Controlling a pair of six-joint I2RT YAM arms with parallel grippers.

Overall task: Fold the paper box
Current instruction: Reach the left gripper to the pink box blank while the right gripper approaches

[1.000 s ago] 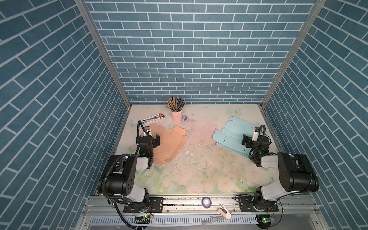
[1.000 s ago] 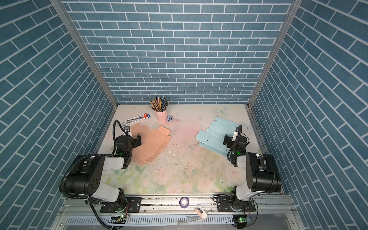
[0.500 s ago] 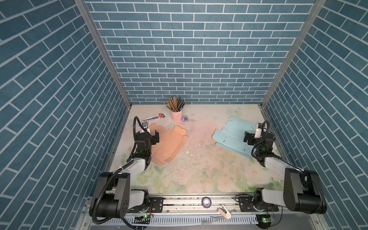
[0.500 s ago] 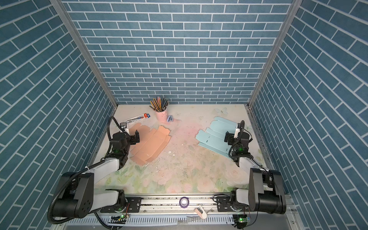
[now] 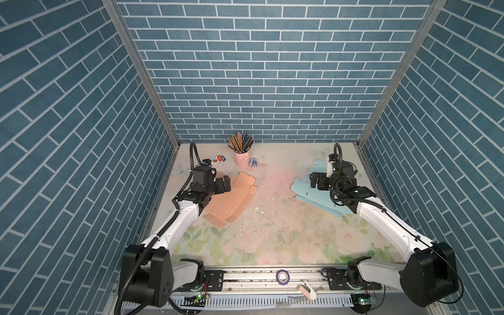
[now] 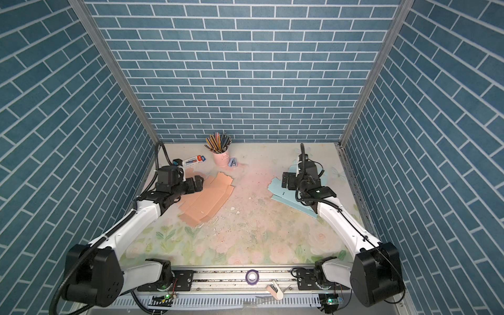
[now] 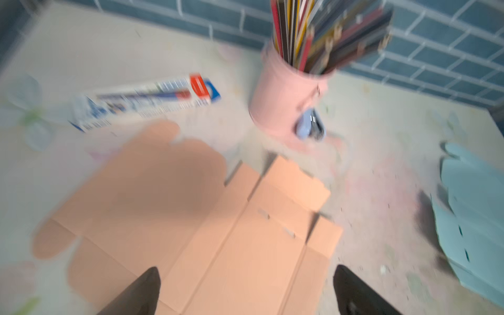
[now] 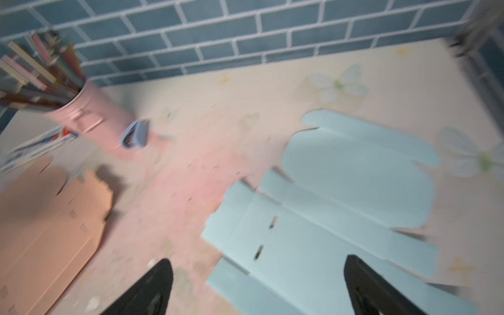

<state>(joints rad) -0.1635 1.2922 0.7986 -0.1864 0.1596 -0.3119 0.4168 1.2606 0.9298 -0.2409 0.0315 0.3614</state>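
A: Entry one, left gripper (image 5: 226,183)?
B: Moved farther out, over the orange cardboard sheet (image 5: 231,203). Left arm (image 5: 180,221), folded before, now stretched.
A: Entry two, right gripper (image 5: 313,181)?
B: Shifted toward the middle, over the blue cardboard sheet (image 5: 304,192). Right arm (image 5: 381,222) likewise unfolded.

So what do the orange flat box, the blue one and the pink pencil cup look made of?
Orange box blank: thin matte card, by its scored folds and cut slots. Blue box blank: same matte card, creased and slotted. Pink cup: perhaps painted metal, smooth and even; blur leaves plastic possible.
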